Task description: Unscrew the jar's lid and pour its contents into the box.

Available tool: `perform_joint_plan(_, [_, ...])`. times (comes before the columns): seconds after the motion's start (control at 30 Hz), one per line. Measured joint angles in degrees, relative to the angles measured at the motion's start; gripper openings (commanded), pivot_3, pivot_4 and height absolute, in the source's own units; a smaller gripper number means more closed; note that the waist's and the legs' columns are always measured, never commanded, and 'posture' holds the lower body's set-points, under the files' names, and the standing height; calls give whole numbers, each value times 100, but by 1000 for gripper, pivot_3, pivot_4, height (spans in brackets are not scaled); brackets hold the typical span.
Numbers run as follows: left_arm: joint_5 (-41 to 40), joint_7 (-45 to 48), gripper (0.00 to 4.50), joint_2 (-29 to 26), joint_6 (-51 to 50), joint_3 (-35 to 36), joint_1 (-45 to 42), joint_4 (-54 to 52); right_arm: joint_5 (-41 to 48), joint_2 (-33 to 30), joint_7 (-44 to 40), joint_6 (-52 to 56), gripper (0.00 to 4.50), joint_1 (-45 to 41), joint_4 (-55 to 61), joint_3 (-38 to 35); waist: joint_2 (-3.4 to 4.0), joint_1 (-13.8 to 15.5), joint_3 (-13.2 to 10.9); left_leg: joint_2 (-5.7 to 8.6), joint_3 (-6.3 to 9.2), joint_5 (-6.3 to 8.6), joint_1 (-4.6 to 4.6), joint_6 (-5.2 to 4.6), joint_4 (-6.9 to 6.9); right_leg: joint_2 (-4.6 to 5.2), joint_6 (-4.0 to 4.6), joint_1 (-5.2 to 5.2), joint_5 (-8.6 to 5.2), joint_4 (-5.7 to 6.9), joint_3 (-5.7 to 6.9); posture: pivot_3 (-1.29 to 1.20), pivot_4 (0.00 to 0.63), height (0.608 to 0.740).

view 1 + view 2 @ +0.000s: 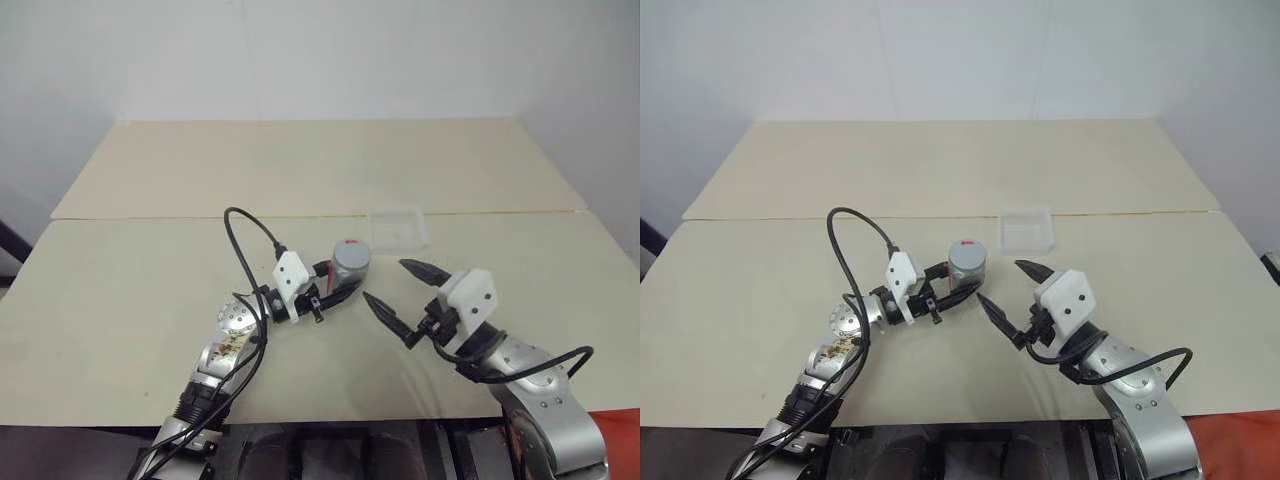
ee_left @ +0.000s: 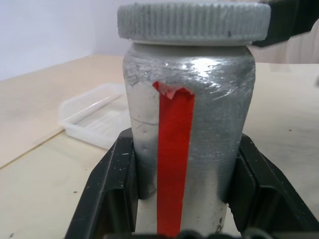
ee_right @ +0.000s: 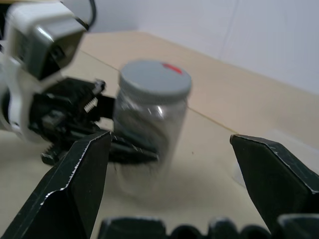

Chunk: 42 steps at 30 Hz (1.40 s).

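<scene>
The jar (image 1: 347,268) stands upright above the table (image 1: 150,300), clamped at its lower body between the fingers of my left gripper (image 1: 335,288), and its lid (image 2: 194,21) is still screwed on, so I judge the unscrewing has not begun. The body looks like dull silver with a wrinkled, glossy wrap and a strip of red tape running up its front; the lid is a grey ribbed cap as wide as the jar, with a small red mark on its flat top. My right gripper (image 1: 403,293) hangs just beside the jar with its black pointed fingers spread wide and nothing between them. Next, I think, those fingers must come over the lid, close on its ribbed rim and twist while my left holds firm. The box (image 1: 399,227), a shallow clear plastic tray with rounded corners, sits on the table just beyond the jar.
</scene>
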<state>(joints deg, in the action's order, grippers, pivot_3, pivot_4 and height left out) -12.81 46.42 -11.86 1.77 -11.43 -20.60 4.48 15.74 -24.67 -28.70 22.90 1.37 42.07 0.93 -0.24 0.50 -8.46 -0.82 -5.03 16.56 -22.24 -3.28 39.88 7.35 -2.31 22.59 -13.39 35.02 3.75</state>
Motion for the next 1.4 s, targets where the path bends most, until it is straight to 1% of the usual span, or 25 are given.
perform_joint_plan(0.23, [27, 39, 1976, -3, 79, -62, 1, 0, -24, 307, 166, 6, 4440, -546, -12, 430, 0, 8, 0, 0, 1, 0, 0, 0, 0, 0, 1, 1, 0, 2, 0, 0, 150, 740])
perform_joint_plan(0.37, [79, 52, 1976, 3, 91, -113, 2, -1, -301, 677, 515, 7, 4440, -901, -334, 785, 0, 10, 0, 2, -1, -1, -1, 1, -1, 0, 1, 1, 0, 4, 2, 0, 150, 740])
perform_joint_plan(0.57, [123, 57, 1976, 33, 91, -116, 1, -1, -612, 979, 850, 3, 4440, -1188, -762, 956, 0, 11, 0, 1, -1, -2, -3, 3, -1, -1, 0, 1, 0, 6, 5, 0, 150, 740])
perform_joint_plan(0.93, [131, 61, 1976, 123, 91, -117, -1, 49, -641, 918, 915, 3, 4440, -1084, -855, 801, 0, 7, 0, 1, -1, -2, -3, 3, -2, -2, 0, 1, 0, 6, 5, 0, 150, 740])
perform_joint_plan(1.4, [157, 57, 1976, 140, 178, -116, -18, 170, -452, 591, 836, 21, 4440, -520, -371, 519, 0, 14, 0, 0, 0, -1, -3, 2, -1, -2, 1, 0, 0, 5, 4, 0, 150, 740])
